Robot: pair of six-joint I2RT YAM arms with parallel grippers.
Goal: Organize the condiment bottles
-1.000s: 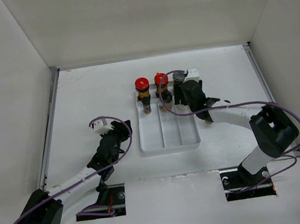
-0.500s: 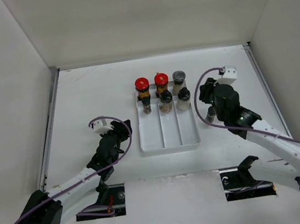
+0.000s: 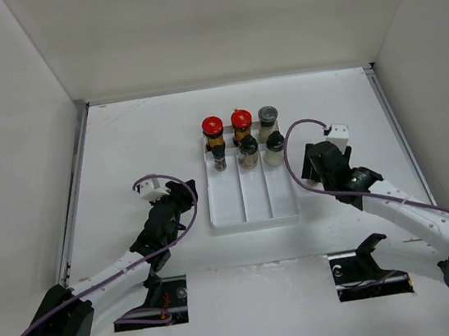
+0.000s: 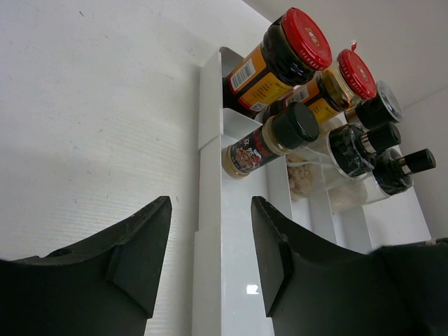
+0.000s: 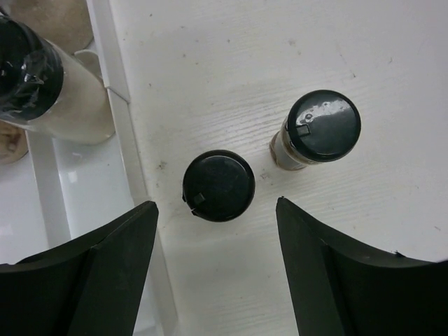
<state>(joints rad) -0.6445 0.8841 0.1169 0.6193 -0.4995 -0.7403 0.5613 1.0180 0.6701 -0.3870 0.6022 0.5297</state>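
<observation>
The condiment bottles stand at the far end of the white tray (image 3: 254,204): two red-capped (image 3: 212,126) (image 3: 240,119), one grey-capped (image 3: 267,114), and black-capped shakers (image 3: 247,146) in front of them. In the right wrist view, two more black-capped shakers (image 5: 218,185) (image 5: 323,127) stand on the table just right of the tray wall (image 5: 131,150). My right gripper (image 5: 216,203) hangs open over the nearer one, touching nothing. My left gripper (image 4: 211,203) is open and empty at the tray's left wall (image 4: 209,175), facing the red-capped bottles (image 4: 280,59).
White walls close in the table on the left, right and back. In the top view my right arm (image 3: 394,199) reaches in from the near right and covers the two loose shakers. The tray's near half holds nothing.
My right arm has swung from over the tray's back right corner to the table right of the tray, and now hangs over the two loose shakers. The left arm has not moved.
</observation>
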